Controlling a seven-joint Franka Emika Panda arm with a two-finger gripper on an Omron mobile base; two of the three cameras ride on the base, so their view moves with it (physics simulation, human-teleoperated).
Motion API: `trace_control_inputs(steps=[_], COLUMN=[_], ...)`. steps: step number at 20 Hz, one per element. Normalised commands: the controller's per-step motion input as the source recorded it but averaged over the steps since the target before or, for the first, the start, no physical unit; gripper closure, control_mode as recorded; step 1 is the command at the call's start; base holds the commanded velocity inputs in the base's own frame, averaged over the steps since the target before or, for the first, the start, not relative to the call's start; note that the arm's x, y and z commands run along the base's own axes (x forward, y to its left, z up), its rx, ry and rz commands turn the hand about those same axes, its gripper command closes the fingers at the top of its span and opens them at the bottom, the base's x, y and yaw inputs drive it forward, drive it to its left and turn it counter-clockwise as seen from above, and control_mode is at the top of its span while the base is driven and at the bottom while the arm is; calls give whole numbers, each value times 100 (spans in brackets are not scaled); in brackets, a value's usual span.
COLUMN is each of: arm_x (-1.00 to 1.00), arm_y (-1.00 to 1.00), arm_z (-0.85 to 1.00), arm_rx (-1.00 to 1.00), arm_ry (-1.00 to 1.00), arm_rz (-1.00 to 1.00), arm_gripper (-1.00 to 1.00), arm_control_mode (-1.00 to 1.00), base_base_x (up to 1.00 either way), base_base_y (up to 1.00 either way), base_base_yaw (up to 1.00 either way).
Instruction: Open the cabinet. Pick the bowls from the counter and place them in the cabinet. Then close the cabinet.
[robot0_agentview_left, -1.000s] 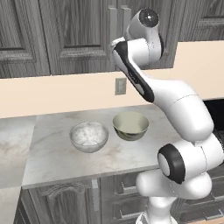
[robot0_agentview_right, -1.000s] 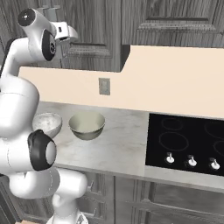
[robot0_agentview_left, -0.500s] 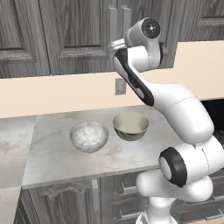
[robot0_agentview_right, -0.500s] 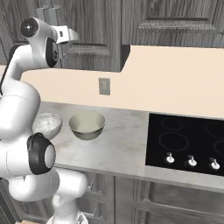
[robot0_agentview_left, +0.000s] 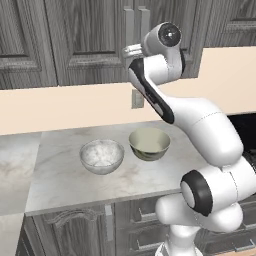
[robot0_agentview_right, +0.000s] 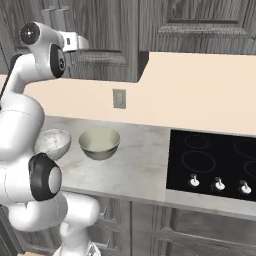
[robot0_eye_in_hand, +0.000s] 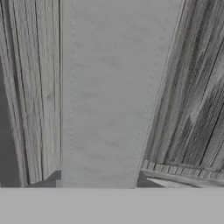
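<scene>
Dark grey wood-grain doors are running along the back wall, and the cabinet (robot0_agentview_left: 107, 40) with its two long bar handles is standing shut above the counter (robot0_agentview_left: 65, 165). Below the cabinet, the marble-look bowl (robot0_agentview_left: 101, 156) and the cream bowl (robot0_agentview_left: 149, 144) are sitting side by side on the slab, close but apart, the cream one lying nearer the black cooktop (robot0_agentview_right: 215, 162). A wall socket (robot0_agentview_left: 137, 98) is showing on the beige wall between the cabinet and the bowls. Up at the cabinet doors, the arm is reaching in with the gripper (robot0_agentview_left: 131, 49) pressed right against the right-hand bar handle (robot0_agentview_left: 143, 20). From the hand's own camera, that grey handle (robot0_eye_in_hand: 113, 94) is looming huge, dead centre against the wood grain. Whether the jaws are clenched on the bar or standing loose around it, I cannot tell.
</scene>
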Motion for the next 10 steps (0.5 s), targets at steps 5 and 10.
trace_control_inputs(steps=[5,10], arm_x=[-82,-100], arm_y=[-89,-100], arm_z=[0,0], arm_rx=[16,9], arm_ry=[-6,-32], arm_rz=[-7,0], arm_gripper=[100,100], arm_control_mode=[-100,-100], base_base_x=[0,0], base_base_y=[0,0], base_base_yaw=[0,0])
